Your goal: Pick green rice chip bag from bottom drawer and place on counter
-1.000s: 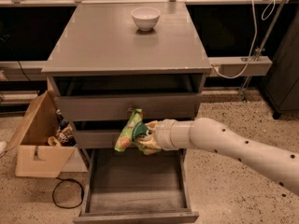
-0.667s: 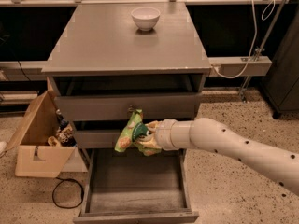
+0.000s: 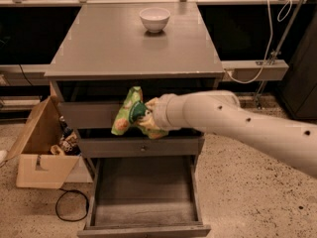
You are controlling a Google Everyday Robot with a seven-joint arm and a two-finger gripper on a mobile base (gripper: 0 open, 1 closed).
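Camera view, facing the cabinet's front. The gripper (image 3: 144, 118), at the end of the pale arm reaching in from 3 o'clock, is clamped on the green rice chip bag (image 3: 126, 115), which hangs in the air at its 9 o'clock. Within the last second both have risen from the middle drawer's front to the top drawer's, just under the counter (image 3: 114, 48) edge at 12 o'clock. The lift is still under way; the placing remains. The bottom drawer (image 3: 143, 195) stands open at 6 o'clock. A white bowl (image 3: 154, 19) sits on the counter's far side, and a cardboard box (image 3: 42, 170) rests on the floor at 8 o'clock.
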